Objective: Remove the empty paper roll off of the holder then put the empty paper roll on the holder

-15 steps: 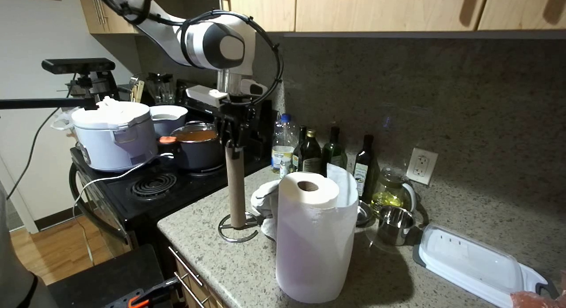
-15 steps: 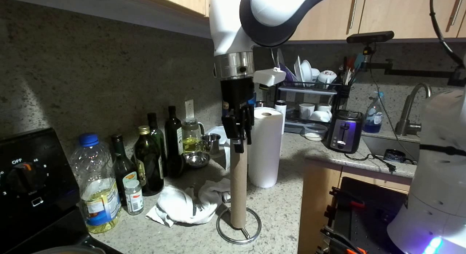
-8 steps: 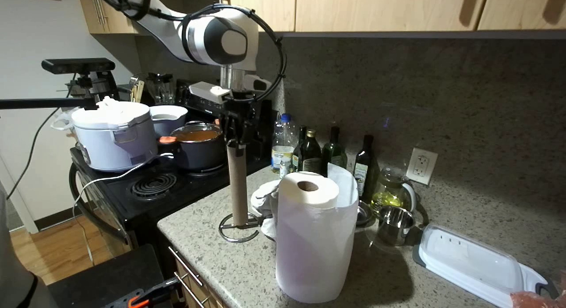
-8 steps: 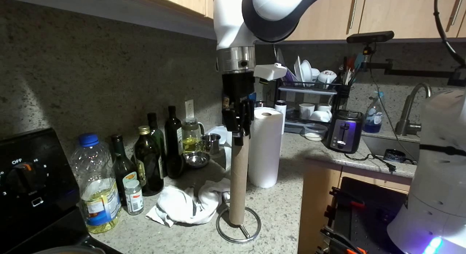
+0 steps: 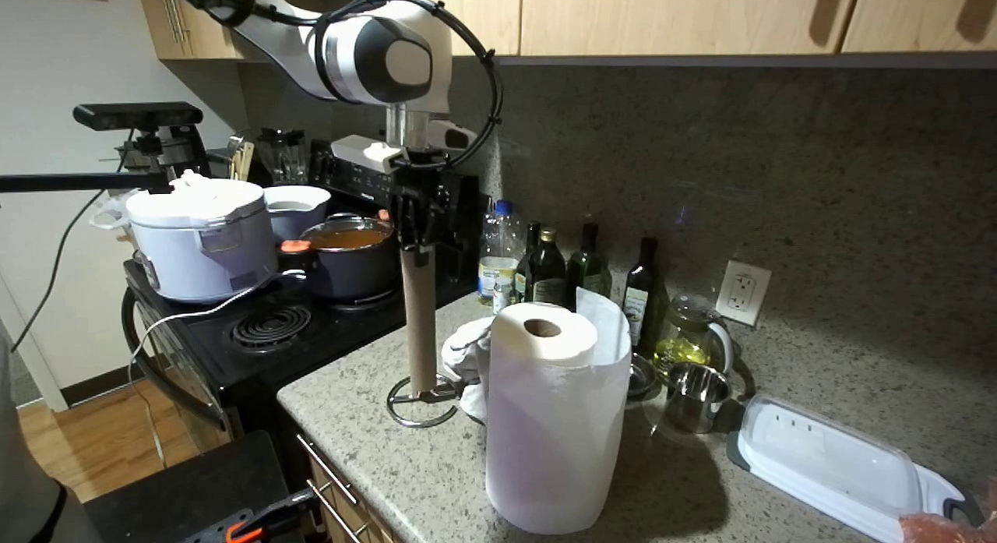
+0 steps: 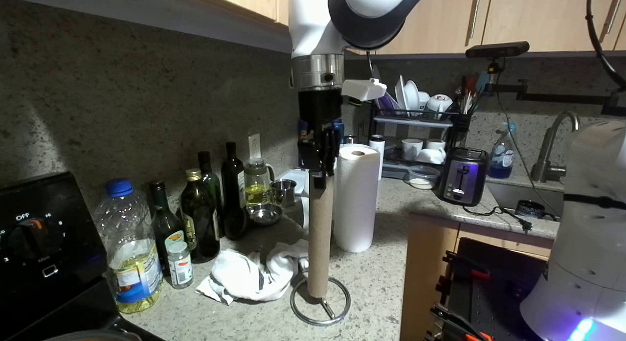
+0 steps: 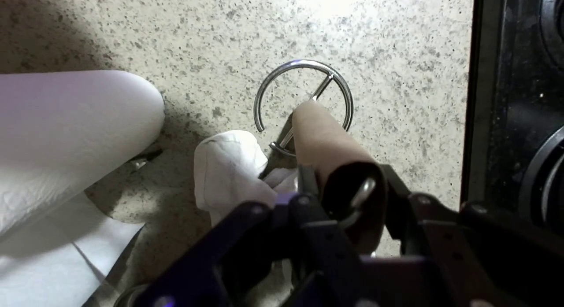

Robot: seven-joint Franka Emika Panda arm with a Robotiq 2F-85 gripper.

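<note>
Tube [image 6: 320, 238] is straight below the tool [image 6: 324, 177], gripped at its top end, long axis approx. vert. & in line w/ it; post of the holder [image 6: 327, 309] is inside, so the lift prob. must go straight up. All nr the corner of the counter [image 5: 350, 418] by the stove [image 5: 311, 340]. "OFF" legible above the knob [image 6: 34, 238]; bottle labels [image 6: 131, 282] too small.

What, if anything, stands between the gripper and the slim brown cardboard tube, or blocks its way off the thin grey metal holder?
Nothing visible does: the gripper grips the slim brown cardboard tube; inside it runs the post of the thin grey metal holder.
</note>
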